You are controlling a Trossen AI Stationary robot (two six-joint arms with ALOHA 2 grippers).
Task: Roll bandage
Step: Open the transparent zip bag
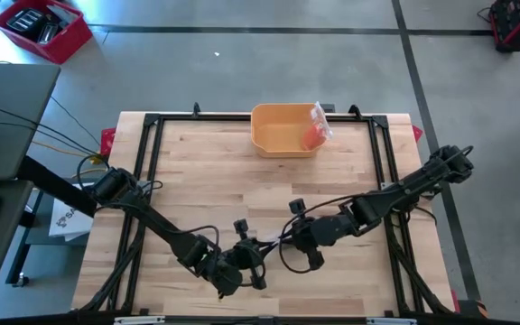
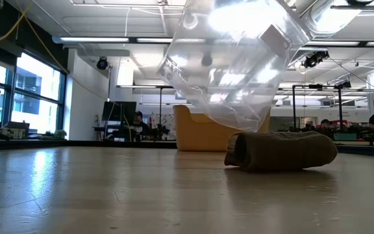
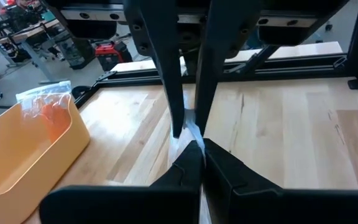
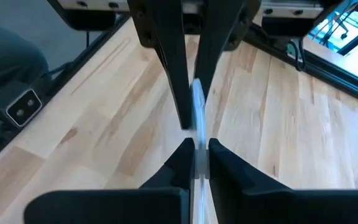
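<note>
A clear plastic bag (image 2: 232, 65) hangs over the near middle of the table, and both grippers are shut on it. My left gripper (image 1: 258, 257) comes from the near left and my right gripper (image 1: 289, 246) from the right. Their fingertips meet almost tip to tip. An olive-brown rolled bandage (image 2: 281, 151) lies on its side on the table, at the bag's lower end. Whether part of the bandage is still inside the bag cannot be told. My left gripper pinches a thin strip of the bag's clear film (image 3: 188, 134) between its two fingertips, coming in nearly level from the table's near left. The bag hangs below the hold. My right gripper pinches the same film (image 4: 197, 99) between its fingertips, slanting down from the table's right, directly opposite the left fingers (image 4: 173, 74). The bag's lower end (image 2: 239, 133) reaches down to the bandage on the table.
A yellow bin (image 1: 283, 129) stands at the table's far middle, with a small clear bag holding something orange (image 1: 314, 134) leaning in its right end. A black frame (image 1: 152, 122) runs round the table's edges. A red toolbox (image 1: 39, 27) stands on the floor beyond.
</note>
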